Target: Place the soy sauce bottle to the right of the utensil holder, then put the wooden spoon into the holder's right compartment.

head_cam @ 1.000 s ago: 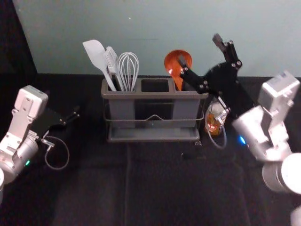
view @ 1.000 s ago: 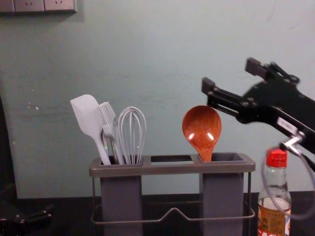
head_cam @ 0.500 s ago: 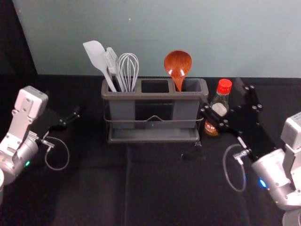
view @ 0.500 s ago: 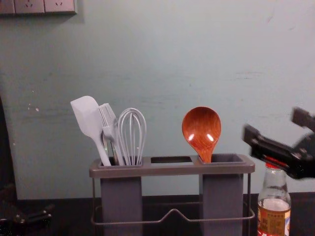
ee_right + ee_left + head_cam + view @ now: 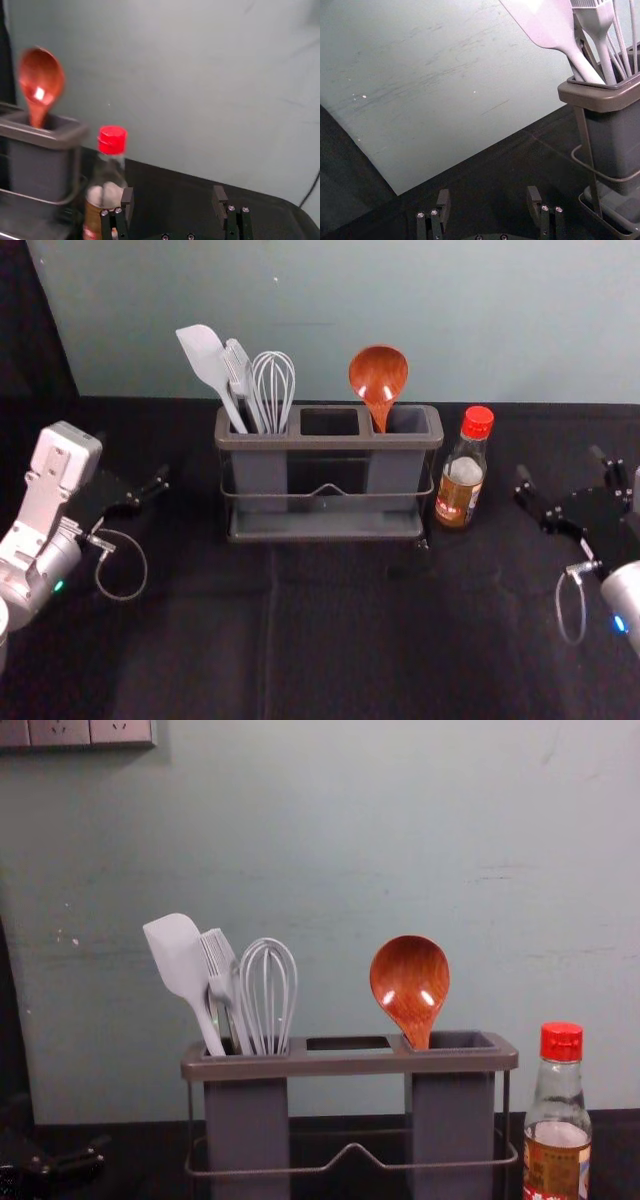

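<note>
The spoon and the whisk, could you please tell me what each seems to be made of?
The spoon looks like lacquered wood: reddish-brown, faintly streaked, with glossy highlights. The whisk has smooth, pale grey loops, suggesting silicone-coated wire, though plain plastic is possible.

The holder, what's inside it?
The wooden spoon is in the right cup; a spatula, brush, whisk and something dark, hard to tell, are in the left cup. The cups hide their bottom ends.
</note>
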Tool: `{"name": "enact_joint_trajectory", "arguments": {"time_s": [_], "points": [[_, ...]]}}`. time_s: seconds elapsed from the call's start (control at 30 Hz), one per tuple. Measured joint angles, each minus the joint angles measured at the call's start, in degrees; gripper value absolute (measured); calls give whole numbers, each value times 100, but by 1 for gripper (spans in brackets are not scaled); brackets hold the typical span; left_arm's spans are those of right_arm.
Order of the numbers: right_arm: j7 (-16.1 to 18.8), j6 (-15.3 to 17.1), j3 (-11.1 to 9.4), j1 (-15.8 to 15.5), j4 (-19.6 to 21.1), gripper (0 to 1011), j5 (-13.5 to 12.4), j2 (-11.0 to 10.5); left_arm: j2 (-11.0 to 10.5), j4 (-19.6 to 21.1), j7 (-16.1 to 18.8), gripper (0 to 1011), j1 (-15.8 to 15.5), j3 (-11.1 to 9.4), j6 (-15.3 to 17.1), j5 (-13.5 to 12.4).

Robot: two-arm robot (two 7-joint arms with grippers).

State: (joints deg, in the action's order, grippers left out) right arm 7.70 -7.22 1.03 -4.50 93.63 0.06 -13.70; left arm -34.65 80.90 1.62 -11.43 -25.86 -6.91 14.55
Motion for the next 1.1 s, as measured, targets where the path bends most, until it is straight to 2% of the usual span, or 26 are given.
{"name": "enact_joint_trajectory", "arguments": {"time_s": [0.23,0.53,0.8,1.1], "points": [[-35,25,25,650,-797,1002,322,-33,0,0,0,1005,0,0,0,0],[122,-47,174,1520,-1652,1002,420,-24,0,1,0,1005,0,0,0,0],[390,159,312,1909,-1973,1002,401,-83,0,1,0,1005,0,0,0,0],[631,284,348,2002,-2032,1002,200,-233,0,0,0,1005,0,0,0,0]]}}
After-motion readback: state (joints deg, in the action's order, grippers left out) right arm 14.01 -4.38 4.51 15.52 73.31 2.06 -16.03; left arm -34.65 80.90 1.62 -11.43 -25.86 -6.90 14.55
